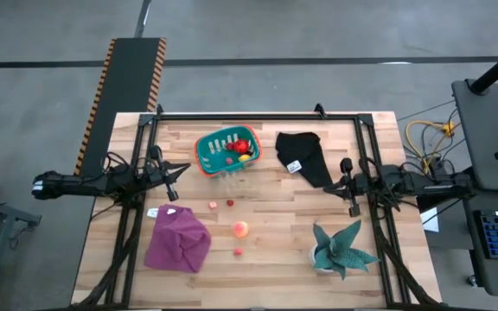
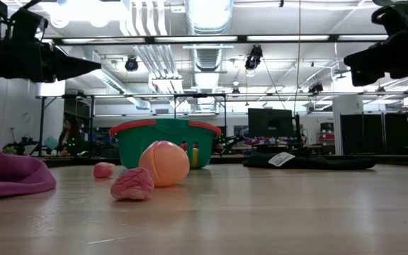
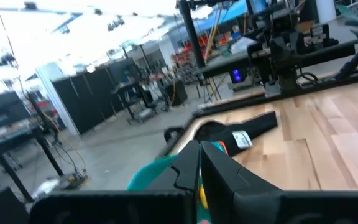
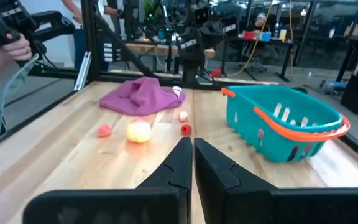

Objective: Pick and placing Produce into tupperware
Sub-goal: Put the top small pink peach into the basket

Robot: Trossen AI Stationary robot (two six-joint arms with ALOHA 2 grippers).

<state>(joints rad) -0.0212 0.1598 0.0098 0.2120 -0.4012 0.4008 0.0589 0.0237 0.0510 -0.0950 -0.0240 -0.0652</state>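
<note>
Both arms wait at the sides of the worktop (image 1: 275, 259), so nothing is being carried. The left end effector (image 1: 173, 175) hangs at the left edge, fingers pressed together and holding nothing, and the right end effector (image 1: 351, 206) mirrors it at the right edge, equally pinched shut and empty. The tupperware (image 1: 227, 151) sits toward the far middle of the worktop, already holding a red piece (image 1: 239, 145) and a yellow piece (image 1: 245, 157), which suggests the sorting is part done. Loose produce lies on the bare wood nearer the front: a peach-coloured fruit (image 1: 240, 229), a small red piece (image 1: 230, 204), a pale pink bit (image 1: 212, 206) and a pink piece (image 1: 239, 252), all well apart from the basket and between the purple cloth (image 1: 178, 242) and the teal plant (image 1: 342, 249). A black cloth (image 1: 305, 155) lies just right of the tupperware.
</note>
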